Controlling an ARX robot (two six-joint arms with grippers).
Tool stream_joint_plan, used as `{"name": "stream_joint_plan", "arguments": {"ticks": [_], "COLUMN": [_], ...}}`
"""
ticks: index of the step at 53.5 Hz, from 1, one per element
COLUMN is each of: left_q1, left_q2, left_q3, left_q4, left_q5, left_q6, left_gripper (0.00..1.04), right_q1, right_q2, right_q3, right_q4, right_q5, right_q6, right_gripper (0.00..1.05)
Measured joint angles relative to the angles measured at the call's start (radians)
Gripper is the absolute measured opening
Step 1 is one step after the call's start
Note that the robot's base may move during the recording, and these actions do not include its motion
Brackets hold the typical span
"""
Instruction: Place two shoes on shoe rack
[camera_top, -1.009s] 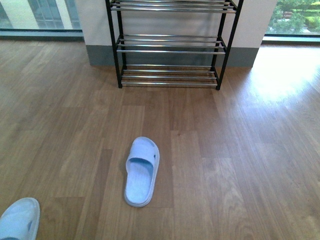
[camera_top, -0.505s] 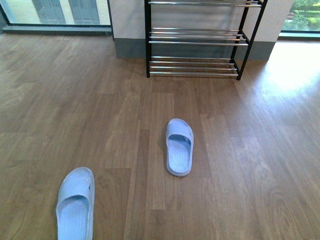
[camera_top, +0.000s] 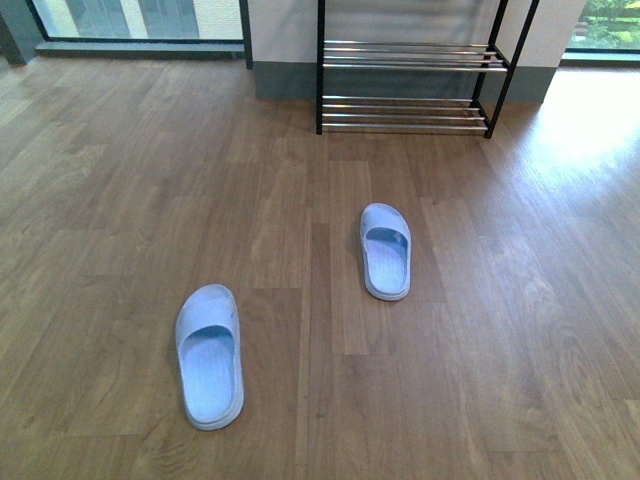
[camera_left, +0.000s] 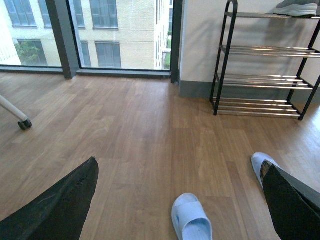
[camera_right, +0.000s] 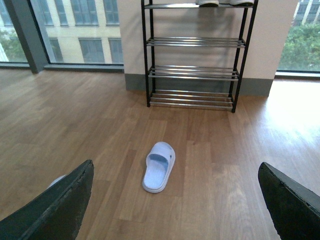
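I find both grey knit, white-soled sneakers (camera_right: 209, 2) resting on the top tier of the black-framed, silver-barred shoe rack (camera_right: 192, 42). I judge nothing outstanding. Left gripper (camera_left: 180, 166) and right gripper (camera_right: 176, 166) gape empty.

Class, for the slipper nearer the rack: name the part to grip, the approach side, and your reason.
Probably the strap, from above on the heel side: the slipper lies flat, sole down, toe toward the rack, and the raised strap is open heelward.
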Motion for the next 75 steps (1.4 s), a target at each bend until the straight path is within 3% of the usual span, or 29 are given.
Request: {"name": "stream_joint_plan", "arguments": {"ticks": [75], "left_q1": [0.0], "left_q2": [0.0], "left_q3": [0.0], "left_q4": [0.0], "left_q5": [-0.002], "left_q6": [0.0], "left_gripper": [0.95], "right_q1": [0.0], "right_q2": [0.0], "right_q3": [0.0], "right_q4": [0.0], "right_q5": [-0.003], "right_q6": [0.0], "right_gripper": [0.95]}}
